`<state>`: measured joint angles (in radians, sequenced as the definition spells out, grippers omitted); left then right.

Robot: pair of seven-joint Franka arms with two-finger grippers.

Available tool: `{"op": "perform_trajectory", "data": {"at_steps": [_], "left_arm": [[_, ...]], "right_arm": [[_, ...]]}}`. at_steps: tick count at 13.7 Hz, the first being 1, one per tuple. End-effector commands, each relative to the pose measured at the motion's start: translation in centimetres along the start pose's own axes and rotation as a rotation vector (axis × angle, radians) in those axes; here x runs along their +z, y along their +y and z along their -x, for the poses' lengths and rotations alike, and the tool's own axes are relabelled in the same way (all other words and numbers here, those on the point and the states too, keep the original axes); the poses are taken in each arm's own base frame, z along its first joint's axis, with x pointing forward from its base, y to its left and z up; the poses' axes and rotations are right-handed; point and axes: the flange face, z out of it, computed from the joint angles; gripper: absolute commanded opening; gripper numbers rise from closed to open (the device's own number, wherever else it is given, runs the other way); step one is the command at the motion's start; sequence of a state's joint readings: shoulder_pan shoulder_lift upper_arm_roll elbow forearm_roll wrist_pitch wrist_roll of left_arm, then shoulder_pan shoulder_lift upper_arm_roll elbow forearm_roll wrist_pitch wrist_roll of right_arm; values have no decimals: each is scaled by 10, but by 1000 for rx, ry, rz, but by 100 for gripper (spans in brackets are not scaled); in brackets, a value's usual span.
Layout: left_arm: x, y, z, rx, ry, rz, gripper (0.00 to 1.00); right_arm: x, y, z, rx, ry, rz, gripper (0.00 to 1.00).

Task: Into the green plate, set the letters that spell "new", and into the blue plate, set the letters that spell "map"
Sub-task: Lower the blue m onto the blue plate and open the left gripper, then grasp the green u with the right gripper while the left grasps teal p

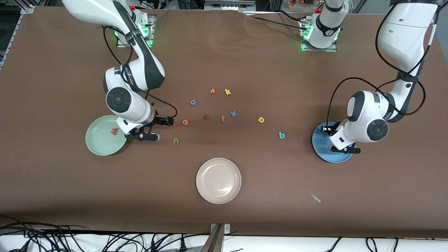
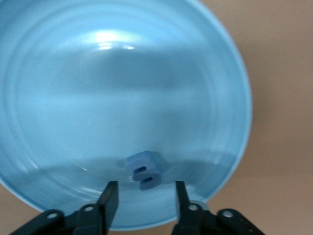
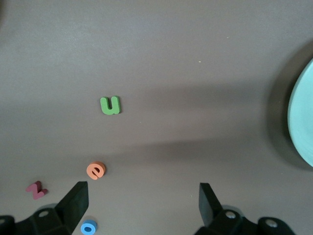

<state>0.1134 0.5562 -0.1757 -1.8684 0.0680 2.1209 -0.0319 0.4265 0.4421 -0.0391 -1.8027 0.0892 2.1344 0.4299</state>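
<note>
Left jaws parted around blue m (image 2: 143, 171); right jaws wide, empty

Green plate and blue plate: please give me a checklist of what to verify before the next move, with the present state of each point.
1. Salmon-pink foam w lies in the round pale green plate: ok.
2. Blue foam m lies in the round blue plate, free between the open left end effector fingers: ok.
3. Right end effector is open, holding nothing: ok.
4. Green foam n and orange foam e in the green plate: not ok, both on the table.
5. Teal foam b and yellow foam a in the blue plate: not ok, both on the table.
</note>
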Motion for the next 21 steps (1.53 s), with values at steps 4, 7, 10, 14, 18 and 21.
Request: {"op": "perform_trajectory", "data": {"at_steps": [4,7,10,14,18,21], "left_arm": [[-65,113,24,38,36,2,100],[-31,169,11,72,136,26,100],[-7,176,0,106,162,20,100],[23,205,-14,134,189,57,79],[23,199,-18,122,193,50,57],[26,186,-23,160,212,-26,57]], "right_arm": [[3,-16,-1,40,4,-10,100],[14,-20,-5,91,31,-21,100],[39,-31,-10,99,65,-37,100],[50,-45,-28,50,104,-38,100],[71,-42,-32,-95,94,-11,100],[84,-47,-39,-102,102,-2,100]]}}
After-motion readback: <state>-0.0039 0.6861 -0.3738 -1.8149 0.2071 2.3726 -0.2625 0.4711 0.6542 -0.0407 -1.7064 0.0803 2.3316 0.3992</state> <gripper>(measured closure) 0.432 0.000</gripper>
